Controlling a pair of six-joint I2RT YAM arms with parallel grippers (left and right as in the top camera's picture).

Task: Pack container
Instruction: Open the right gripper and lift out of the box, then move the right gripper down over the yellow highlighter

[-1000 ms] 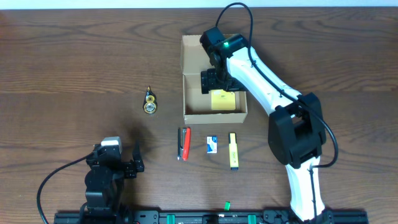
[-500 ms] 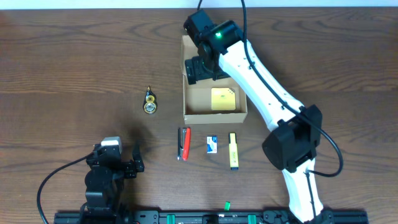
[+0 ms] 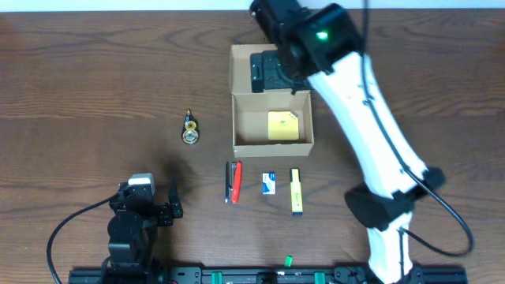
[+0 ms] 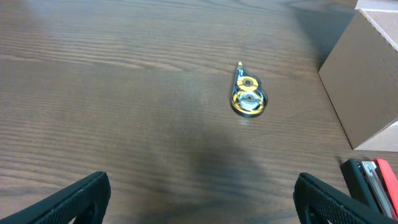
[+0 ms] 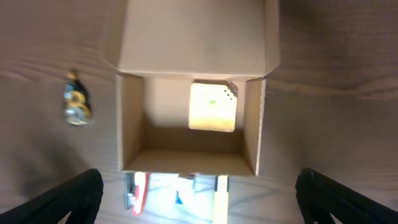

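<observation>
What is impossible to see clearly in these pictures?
Overhead: the right arm covers part of the lid of the container.
Overhead: print on the small blue and white item is too small.
Left wrist: the red and black tool is cut off by the frame corner.
Right wrist: the yellow highlighter is blurred and cut off by the bottom edge.

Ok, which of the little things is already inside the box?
The pale-yellow square pad, lying in the cardboard box. The red-and-black tool, blue-white item, yellow highlighter and round dispenser lie outside on the table.
</observation>
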